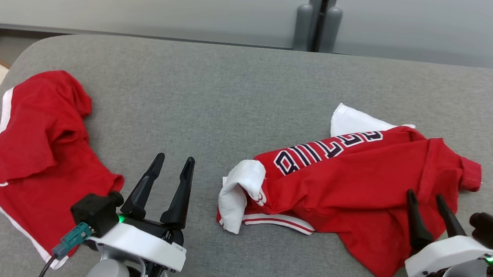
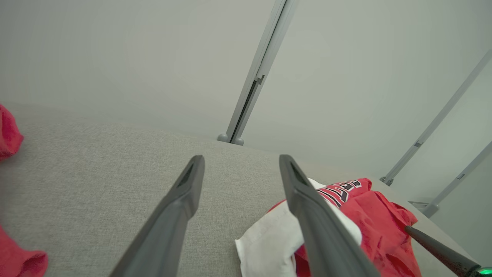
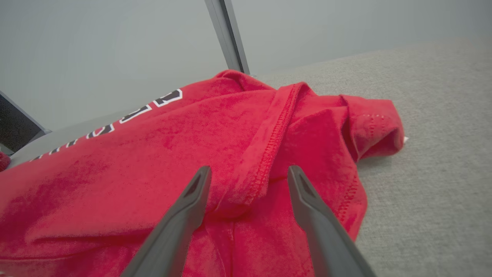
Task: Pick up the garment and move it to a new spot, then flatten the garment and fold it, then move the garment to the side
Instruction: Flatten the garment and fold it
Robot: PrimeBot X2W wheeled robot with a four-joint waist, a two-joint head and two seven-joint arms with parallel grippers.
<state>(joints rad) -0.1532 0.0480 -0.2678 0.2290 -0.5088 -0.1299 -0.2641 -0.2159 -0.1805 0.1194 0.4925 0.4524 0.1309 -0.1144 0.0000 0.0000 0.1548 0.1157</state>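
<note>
Head camera high, facing down; wrist cameras low, close; all share jersey [image 1: 357, 187]

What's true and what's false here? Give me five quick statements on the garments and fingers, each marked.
1. The left fingers and right fingers stand apart, holding nothing. True.
2. The lettered red shirt lies flat and folded. False: it is crumpled, with white inner fabric showing.
3. A plain red garment with white trim lies on the robot's left. True.
4. The right fingers sit over bare grey table. False: they are at the lettered red shirt's near edge.
5. The two garments overlap. False: bare table separates them.
</note>
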